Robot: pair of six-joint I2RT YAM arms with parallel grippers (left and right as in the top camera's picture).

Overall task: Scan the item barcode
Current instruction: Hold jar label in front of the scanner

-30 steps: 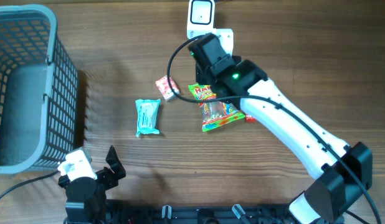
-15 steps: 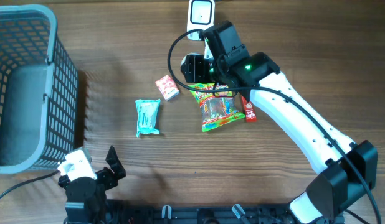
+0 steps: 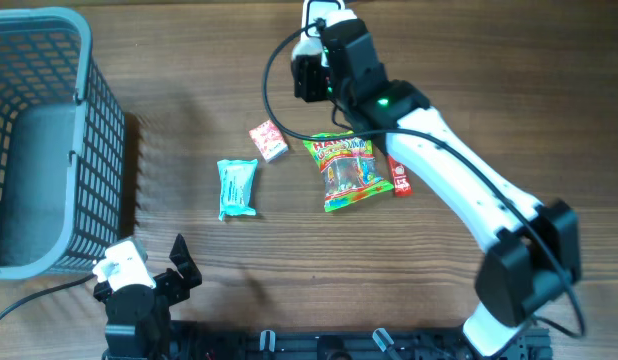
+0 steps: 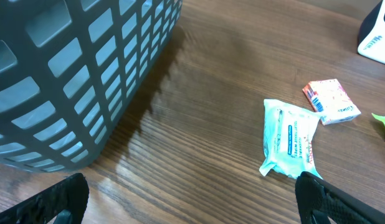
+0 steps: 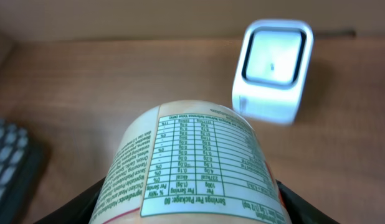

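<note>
**Right gripper** (image 5: 192,214): closing on the can (image 5: 192,155) from both sides, holding it far centre, just before the scanner (image 5: 271,68). The nutrition panel is facing up, so the barcode is likely needing a turn toward the window.
**Left gripper** (image 4: 189,200): sitting fully open, near left, idling.

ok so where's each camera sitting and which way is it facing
overhead: fixed above the table, looking straight down; shows the left gripper at the near edge and the right gripper by the scanner.
left wrist: low on the left arm, facing across the table at the basket, wipes pack and red box; its open fingertips show in the bottom corners.
right wrist: on the right arm, facing past the held container to the scanner; its fingers flank the container.
shared: scanner in overhead and right wrist.
</note>
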